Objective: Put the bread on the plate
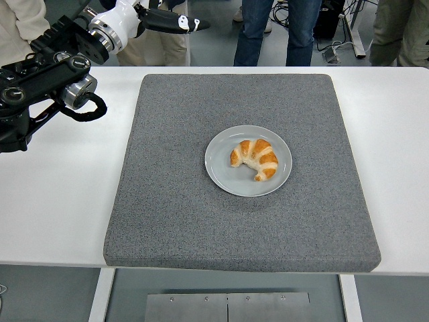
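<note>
Bread (255, 159), croissant, lies on plate (218, 168), approx centre of grey mat (174, 215) on white tabletop (53, 215). Left robot hand (157, 17) up at top-left, above tabletop's far edge, well apart from plate; fingers extended, nothing held. Right arm out of view. People's legs (268, 30) along far side.

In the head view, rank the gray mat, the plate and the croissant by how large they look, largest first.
1. Gray mat, covering most of the white table's middle.
2. Plate, lying on the mat.
3. Croissant, fitting inside the plate's rim.
</note>
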